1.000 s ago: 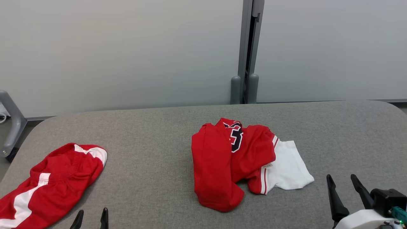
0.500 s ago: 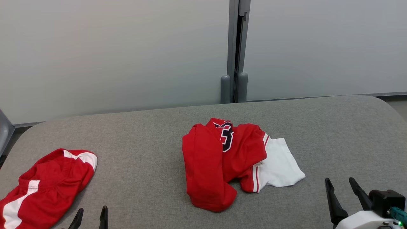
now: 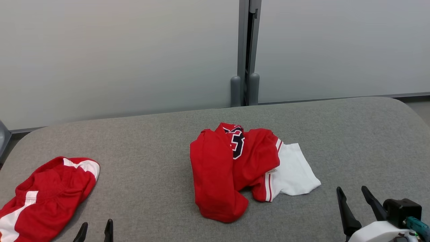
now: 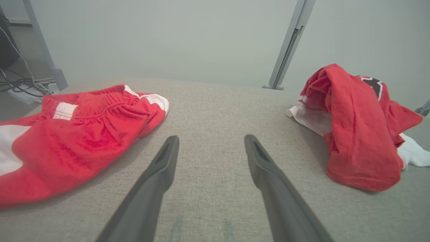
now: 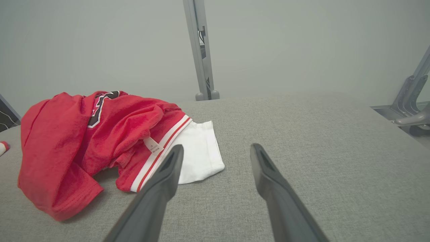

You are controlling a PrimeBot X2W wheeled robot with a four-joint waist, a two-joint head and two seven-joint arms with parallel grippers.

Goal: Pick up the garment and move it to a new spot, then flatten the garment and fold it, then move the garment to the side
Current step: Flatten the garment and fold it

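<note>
Lying crumpled, the garment (image 3: pixel 231 168) sits ahead between the gaping, empty left tool (image 3: pixel 96 223) and right tool (image 3: pixel 351 188).

The tabletop (image 3: pixel 134 141) was covered in grey woven fabric and had rounded far corners. Behind its far edge stood pale grey wall panels (image 3: pixel 117 50), joined by a vertical grey post (image 3: pixel 242 40) on two rounded feet (image 3: pixel 235 90). Cables (image 4: pixel 20 82) lay on the floor (image 4: pixel 15 109) beyond the left edge. Lighting was even and diffuse.

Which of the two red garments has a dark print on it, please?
The crumpled shirt in the middle; the shorts at the left are plain red and white.
</note>
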